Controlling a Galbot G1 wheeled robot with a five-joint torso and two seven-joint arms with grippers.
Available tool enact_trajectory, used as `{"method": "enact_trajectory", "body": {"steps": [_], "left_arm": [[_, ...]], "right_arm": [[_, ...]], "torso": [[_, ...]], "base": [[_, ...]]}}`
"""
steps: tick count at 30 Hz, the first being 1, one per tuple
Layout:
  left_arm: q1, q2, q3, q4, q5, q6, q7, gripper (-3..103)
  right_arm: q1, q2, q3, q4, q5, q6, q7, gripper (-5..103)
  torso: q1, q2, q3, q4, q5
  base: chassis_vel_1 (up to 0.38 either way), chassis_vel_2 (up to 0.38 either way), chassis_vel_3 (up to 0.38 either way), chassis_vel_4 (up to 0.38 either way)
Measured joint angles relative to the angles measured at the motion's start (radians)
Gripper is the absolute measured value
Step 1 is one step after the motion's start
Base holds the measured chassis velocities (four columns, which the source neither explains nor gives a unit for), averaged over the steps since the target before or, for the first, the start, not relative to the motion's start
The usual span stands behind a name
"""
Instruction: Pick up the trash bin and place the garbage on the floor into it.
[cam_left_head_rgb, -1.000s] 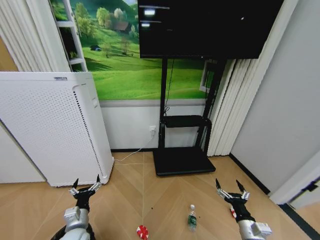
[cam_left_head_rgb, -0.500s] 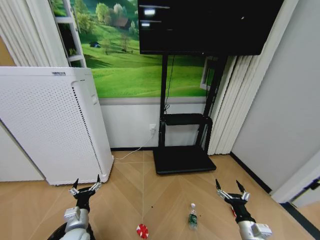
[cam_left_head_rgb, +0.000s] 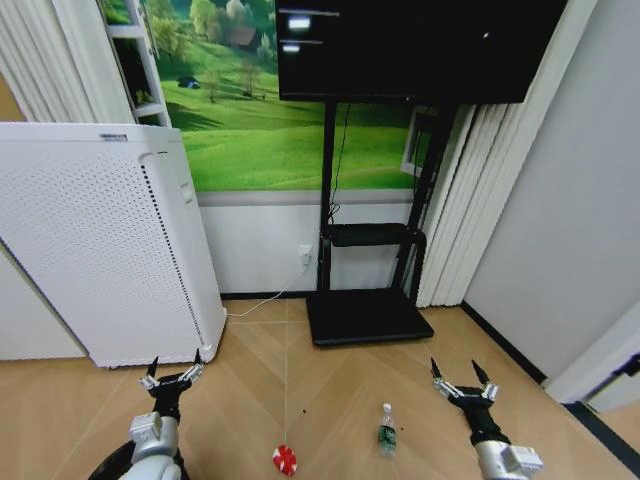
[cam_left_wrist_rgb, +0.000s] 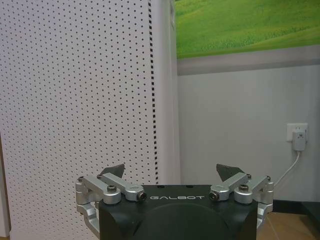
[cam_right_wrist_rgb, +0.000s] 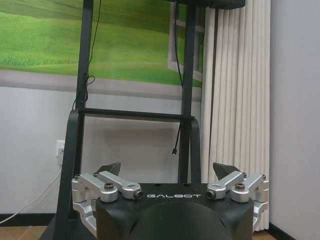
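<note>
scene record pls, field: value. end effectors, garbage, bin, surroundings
left end effector: open, empty, held low above floor
right end effector: open, empty, held low above floor
round wrapper: on floor between the arms
bottle: on floor, left of right end effector
trash bin: dark rim at view's bottom edge, by left arm
white perforated appliance: left, against wall
TV stand: centre

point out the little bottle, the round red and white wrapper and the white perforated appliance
clear plastic bottle (cam_left_head_rgb: 386, 431), head view, on its green label
red-and-white round wrapper (cam_left_head_rgb: 284, 459), head view, on its middle
white perforated appliance (cam_left_head_rgb: 80, 240), head view, on its dotted front panel
</note>
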Motion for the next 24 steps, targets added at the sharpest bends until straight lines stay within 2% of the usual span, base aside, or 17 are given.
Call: {"method": "enact_trajectory", "body": {"steps": [13,15,24], "left_arm": [[-0.004,-0.002,0.002,0.011,0.005,0.0,0.0,100],[-0.008,-0.003,0.004,0.014,0.007,-0.001,-0.005,100],[-0.012,-0.001,0.0,0.02,0.055,-0.008,-0.038,100]], "right_arm": [[0.007,0.003,-0.003,-0.016,-0.003,0.006,-0.003,100],[0.007,0.003,-0.003,-0.018,-0.003,0.008,-0.003,100],[0.009,0.003,-0.003,-0.02,0.001,0.01,-0.003,100]], "torso": [[-0.008,-0.048,-0.04,-0.0001,0.0],[-0.009,-0.062,-0.053,0.0,0.0],[-0.01,-0.074,-0.064,-0.0001,-0.0001]], "base": [[0.0,0.0,0.0,0.0],[0.0,0.0,0.0,0.0],[0.0,0.0,0.0,0.0]]}}
